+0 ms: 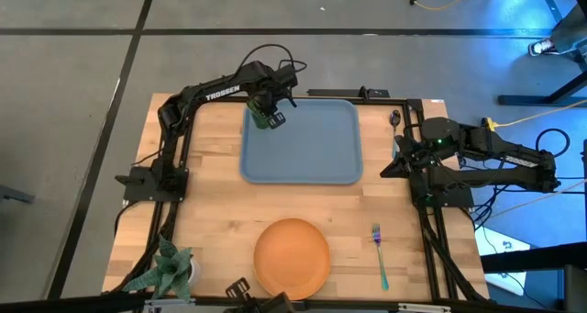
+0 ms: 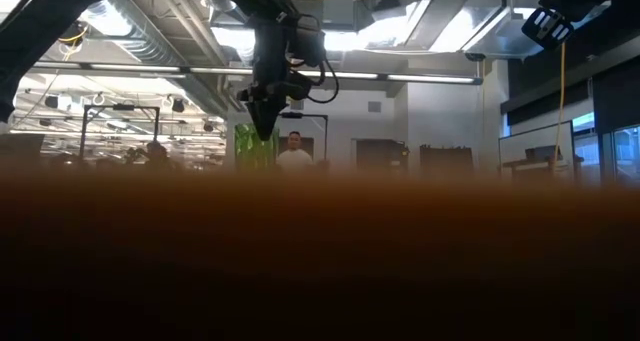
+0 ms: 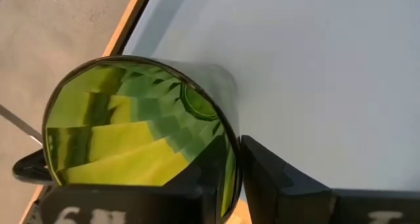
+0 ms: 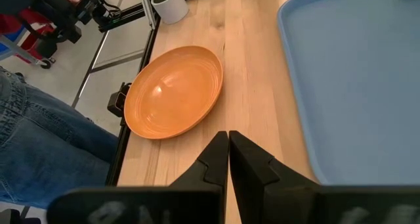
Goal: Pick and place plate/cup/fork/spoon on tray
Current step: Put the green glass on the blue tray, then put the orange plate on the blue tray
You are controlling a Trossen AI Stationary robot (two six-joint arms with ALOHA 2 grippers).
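My left gripper (image 1: 269, 111) points down over the far-left corner of the light-blue tray (image 1: 312, 157) and is shut on the green cup (image 3: 138, 125), which also shows in the low view (image 2: 256, 141). The orange plate (image 1: 292, 256) lies on the table near the front edge, and also shows in the right wrist view (image 4: 172, 91). The fork (image 1: 379, 256) lies to the right of the plate. The spoon (image 1: 395, 118) lies off the tray's far-right corner. My right gripper (image 4: 228, 152) is shut and empty, at the tray's right side (image 1: 396, 162). My left gripper holds the cup from above, fingers pointing down, one finger (image 3: 29, 168) inside the wall and the other finger (image 3: 275, 178) outside the same wall, just below the rim. The cup stands mouth up over the tray. Whether its base touches the tray, I cannot tell.
A small potted plant (image 1: 165, 267) stands at the table's near-left corner. Black frame rails run along the table's left and right edges. A person in jeans (image 4: 46, 138) stands beyond the table's near edge, and another person (image 2: 294, 153) shows far off in the room.
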